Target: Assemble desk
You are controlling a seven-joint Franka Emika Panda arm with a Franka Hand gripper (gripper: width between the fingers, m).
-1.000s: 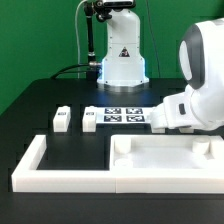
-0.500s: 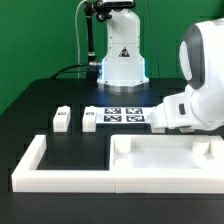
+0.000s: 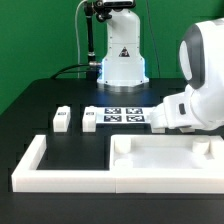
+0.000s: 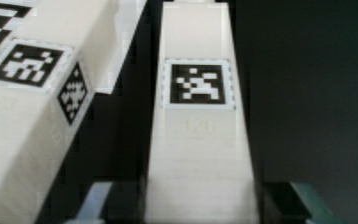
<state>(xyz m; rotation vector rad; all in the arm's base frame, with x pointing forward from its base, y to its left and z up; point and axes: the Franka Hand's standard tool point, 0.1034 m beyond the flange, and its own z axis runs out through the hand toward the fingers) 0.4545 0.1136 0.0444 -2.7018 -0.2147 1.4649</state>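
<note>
Marker board (image 3: 122, 116) flat on black table (image 3: 40, 100); border rail (image 3: 30, 165) nearby.

My exterior camera sits in front of the black table (image 3: 40, 105), slightly raised. It looks over the tabletop panel (image 3: 160, 150) from its near edge toward the arm's base (image 3: 122, 62). My wrist camera looks down at very close range along one tagged leg (image 4: 197, 130). The two views overlap at the gripper, by the right end of the marker board.

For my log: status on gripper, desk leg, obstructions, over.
Gripper closed on a desk leg. Leg gripped. Second leg close alongside, tight clearance.
</note>
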